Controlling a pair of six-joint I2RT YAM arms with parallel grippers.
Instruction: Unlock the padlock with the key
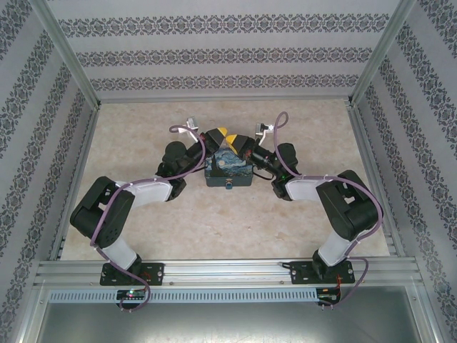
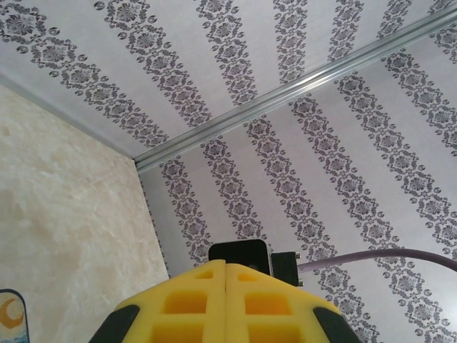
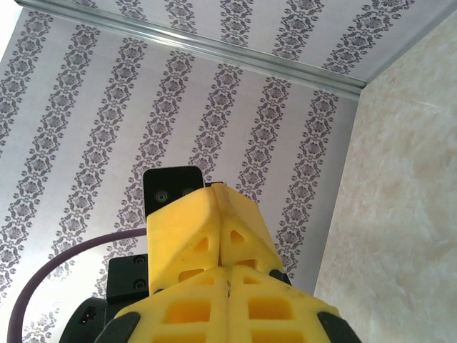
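Top external gives you the rectangular box printed in blue and yellow swirls (image 1: 228, 170) near the middle of the beige marbled counter (image 1: 214, 229). The tiny blue-bodied padlock (image 1: 229, 186) sits against the near side of that box, touching it; its shackle is too small to make out. Your left tool (image 1: 219, 134) hangs just past the box's far edge, toward the left corner. Your right tool (image 1: 240, 141) is beside it at the same edge, toward the right, and their yellow tips are close together. Left wrist shows your left tool (image 2: 226, 286) clenched, yellow fingers pressed flat together, with a corner of the box (image 2: 8, 318) at lower left. Right wrist shows your right tool (image 3: 228, 293) clenched likewise. You cannot tell whether either one pinches anything between its pads.
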